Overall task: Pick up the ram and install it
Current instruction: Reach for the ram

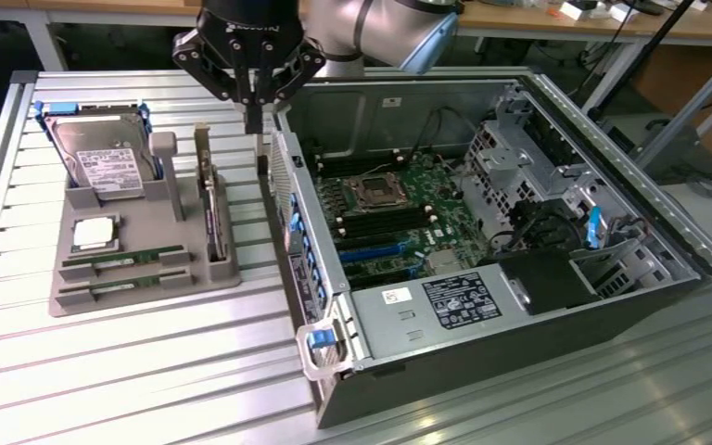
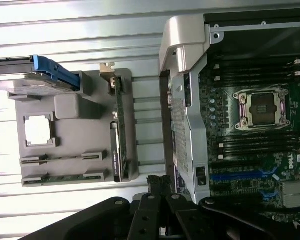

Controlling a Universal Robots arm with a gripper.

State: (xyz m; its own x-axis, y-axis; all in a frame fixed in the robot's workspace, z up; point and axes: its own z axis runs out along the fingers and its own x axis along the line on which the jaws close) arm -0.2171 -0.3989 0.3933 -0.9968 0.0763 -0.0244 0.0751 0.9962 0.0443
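Nearest in the exterior view, the slatted metal tabletop [image 1: 146,380] carries an open computer case [image 1: 504,357], lying on its side with a blue latch [image 1: 320,338] at its near corner. To the exterior view's left of the case sits a grey parts tray [image 1: 146,239] [image 2: 80,135]. The ram [image 1: 121,282] [image 2: 65,178] lies flat in the tray's nearest slot, a thin green stick between two clips, not yet lifted and well apart from the pincer. Just behind it in the tray rests the square silver processor chip [image 1: 94,232] [image 2: 38,131], and beside that, toward the case, the taller expansion card [image 1: 216,222] [image 2: 119,150] stands on edge. Farther back a hard drive [image 1: 103,162] leans in the tray's rear holder. Inside the case the green motherboard [image 1: 393,218] [image 2: 250,165] shows its processor socket [image 1: 375,192] [image 2: 262,107], with dark memory slots on either side of it. Farthest back, the pincer [image 1: 255,120] [image 2: 162,182] hangs from the arm above the gap between the tray's far end and the case wall; its fingers are pressed together and hold nothing
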